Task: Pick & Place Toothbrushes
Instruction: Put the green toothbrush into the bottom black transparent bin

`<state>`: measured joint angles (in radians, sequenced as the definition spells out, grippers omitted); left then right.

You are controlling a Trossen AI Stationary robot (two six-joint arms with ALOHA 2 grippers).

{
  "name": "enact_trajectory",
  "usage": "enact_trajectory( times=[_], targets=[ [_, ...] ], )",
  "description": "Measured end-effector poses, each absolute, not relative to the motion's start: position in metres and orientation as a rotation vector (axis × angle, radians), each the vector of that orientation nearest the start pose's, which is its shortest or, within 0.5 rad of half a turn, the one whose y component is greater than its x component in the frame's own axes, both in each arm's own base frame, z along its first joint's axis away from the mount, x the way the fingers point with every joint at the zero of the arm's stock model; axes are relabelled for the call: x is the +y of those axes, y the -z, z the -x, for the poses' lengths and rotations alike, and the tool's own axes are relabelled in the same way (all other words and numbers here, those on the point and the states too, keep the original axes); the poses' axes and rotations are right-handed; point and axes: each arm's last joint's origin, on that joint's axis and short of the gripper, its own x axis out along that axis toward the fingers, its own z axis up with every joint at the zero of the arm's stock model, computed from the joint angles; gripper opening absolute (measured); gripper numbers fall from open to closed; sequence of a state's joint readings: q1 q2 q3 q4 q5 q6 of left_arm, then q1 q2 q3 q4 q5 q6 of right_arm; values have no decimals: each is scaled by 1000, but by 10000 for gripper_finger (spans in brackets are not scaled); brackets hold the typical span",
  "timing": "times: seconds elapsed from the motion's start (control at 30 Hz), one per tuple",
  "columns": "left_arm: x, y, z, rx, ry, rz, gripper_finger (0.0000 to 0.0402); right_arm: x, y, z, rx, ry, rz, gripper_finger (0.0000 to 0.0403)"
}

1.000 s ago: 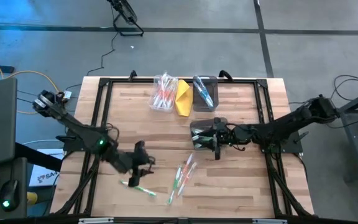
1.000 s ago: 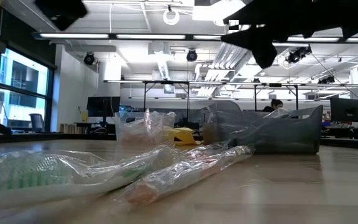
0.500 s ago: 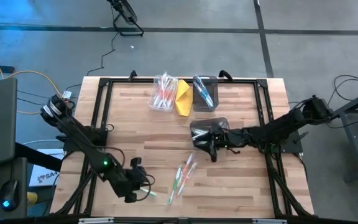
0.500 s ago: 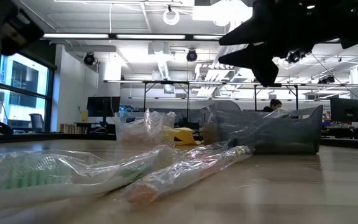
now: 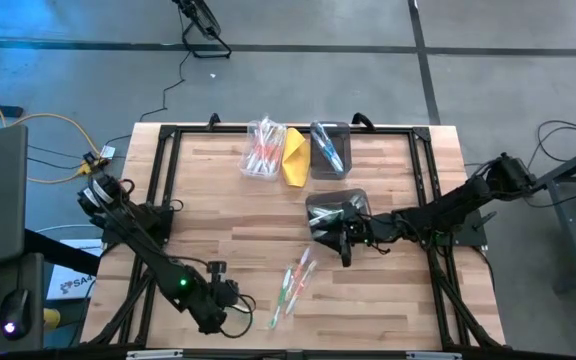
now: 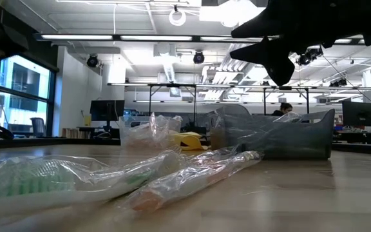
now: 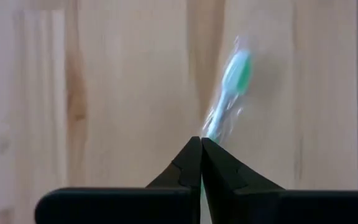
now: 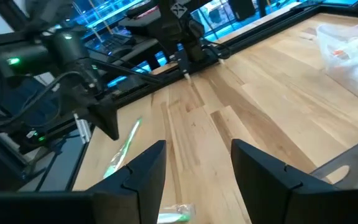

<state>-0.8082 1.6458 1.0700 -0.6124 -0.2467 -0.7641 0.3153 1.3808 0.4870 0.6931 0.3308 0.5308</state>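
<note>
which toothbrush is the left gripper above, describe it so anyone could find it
On the wooden table, go to the near left edge, where the left gripper is shut above a wrapped green-headed toothbrush. It lies alone, apart from the loose pile farther right.

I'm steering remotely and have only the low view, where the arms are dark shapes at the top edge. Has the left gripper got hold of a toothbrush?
Observer: No. In the left wrist view the left gripper is shut above the green toothbrush, head pointing away from the fingers.
Operator: Where on the table is that?
Observer: In the high view, the left gripper is at the table's near left edge, left of the loose toothbrushes.
Operator: And the right gripper?
Observer: The right gripper is open and empty, hovering by the gray bin mid-table.
</note>
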Motion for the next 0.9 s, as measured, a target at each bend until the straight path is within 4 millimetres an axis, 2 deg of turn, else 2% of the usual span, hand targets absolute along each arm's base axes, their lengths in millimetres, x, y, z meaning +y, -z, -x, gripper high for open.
enact_trajectory(
  times=[0.17,0.5,0.6,0.9],
  targets=[
    [-224,-208,-218,1240,21,-20,5,72,-190,-254,178,77,-464,174],
    [-225,-196,-216,1298,105,21,11,72,-190,-254,180,74,-465,174],
    [-223,-192,-214,1311,86,38,34,72,-190,-254,180,74,-464,174],
    [-222,-188,-213,1317,95,35,139,72,-190,-254,181,74,-464,174]
  ],
)
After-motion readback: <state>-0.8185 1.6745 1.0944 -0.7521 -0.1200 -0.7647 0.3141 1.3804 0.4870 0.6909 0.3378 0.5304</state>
